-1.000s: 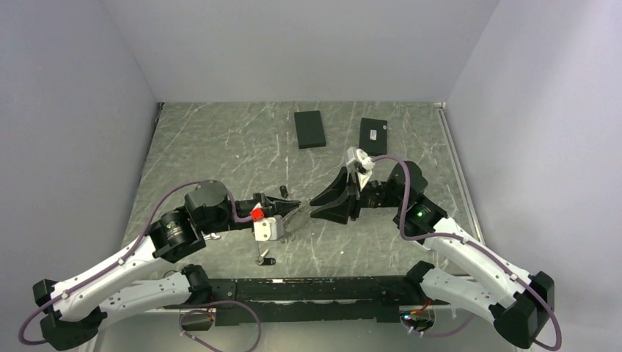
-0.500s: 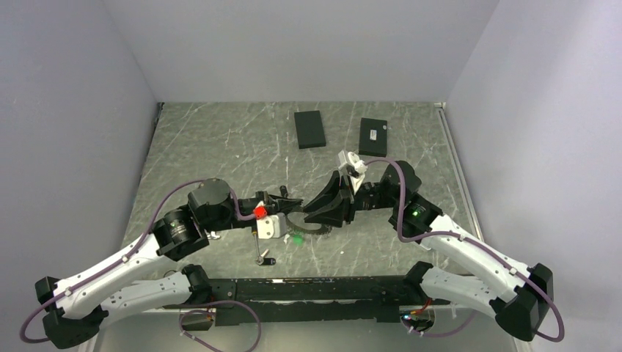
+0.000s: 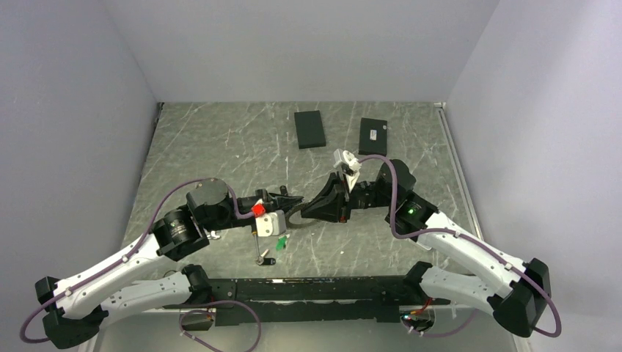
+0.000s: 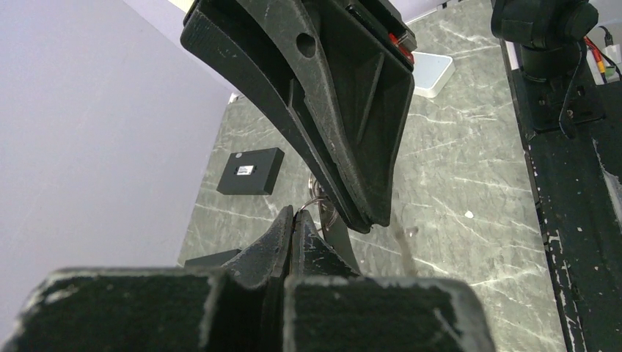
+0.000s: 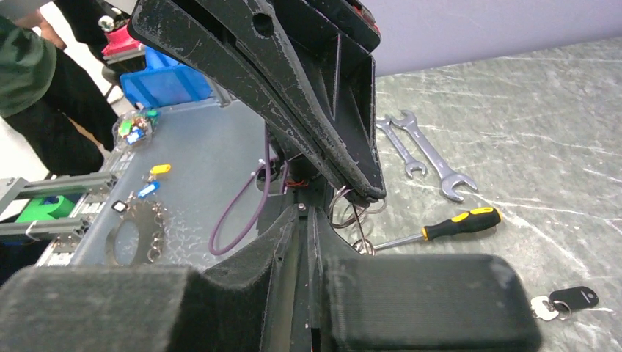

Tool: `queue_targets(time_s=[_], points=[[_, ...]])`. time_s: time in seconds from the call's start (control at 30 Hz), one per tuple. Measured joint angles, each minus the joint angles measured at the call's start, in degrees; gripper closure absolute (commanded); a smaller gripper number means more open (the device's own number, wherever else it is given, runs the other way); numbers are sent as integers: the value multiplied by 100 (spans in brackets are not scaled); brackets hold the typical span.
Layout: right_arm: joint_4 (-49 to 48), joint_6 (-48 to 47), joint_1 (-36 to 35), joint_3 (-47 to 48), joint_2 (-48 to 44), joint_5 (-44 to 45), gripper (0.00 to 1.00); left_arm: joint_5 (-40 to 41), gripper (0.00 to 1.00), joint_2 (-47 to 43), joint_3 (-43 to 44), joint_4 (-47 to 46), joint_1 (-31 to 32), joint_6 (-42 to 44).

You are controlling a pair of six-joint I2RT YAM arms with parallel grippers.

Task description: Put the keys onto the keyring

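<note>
My left fingers (image 4: 270, 243) pressed together, pinching one keyring (image 5: 350, 211) above the counter (image 3: 220, 147), one green tag (image 3: 281, 240) dangling, my right fingers (image 5: 282, 242) alongside, open or gripping I cannot tell, one key (image 5: 572, 298), two wrenches (image 5: 433, 158), one screwdriver (image 5: 458, 222) on the counter.

From above, the keyring (image 3: 293, 217) shows only as a short dark arc. The rest lies hidden beneath the left tool (image 4: 294, 220) and right tool (image 5: 305, 220), whose tips meet over it. Whether the right tool's narrow gap nips anything cannot be told. The green tag (image 3: 281, 242) is too small to read. A key (image 5: 568, 299) on the worktop (image 5: 528, 147) is partly covered by the right tool's own body, its blade mostly hidden.
</note>
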State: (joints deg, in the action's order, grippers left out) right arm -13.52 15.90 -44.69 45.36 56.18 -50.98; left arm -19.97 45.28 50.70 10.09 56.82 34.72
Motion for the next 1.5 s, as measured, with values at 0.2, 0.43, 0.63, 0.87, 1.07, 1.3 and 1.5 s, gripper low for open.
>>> queue_targets(time_s=[0.2, 0.43, 0.63, 0.87, 1.07, 1.3, 1.5], points=[[-33, 9, -4, 0, 11, 109, 90, 39, 100, 0, -2, -4, 0, -9], [-94, -9, -4, 0, -59, 328, 100, 35, 100, 0, -81, -81, 0, -94], [-155, -7, -4, 0, -26, 334, 100, 35, 100, 0, -85, -83, 0, -131], [-221, -2, -4, -4, 127, 107, 69, 35, 100, -4, -85, -83, 0, -138], [-17, -63, 0, -17, 109, -68, 41, 85, 100, -92, -85, -24, -22, -118], [190, -181, 63, -15, -46, -59, 42, -33, 100, -302, -85, 57, -9, -109], [186, -160, 94, -15, -162, -52, 44, -68, 100, -306, -87, 81, -9, -107]])
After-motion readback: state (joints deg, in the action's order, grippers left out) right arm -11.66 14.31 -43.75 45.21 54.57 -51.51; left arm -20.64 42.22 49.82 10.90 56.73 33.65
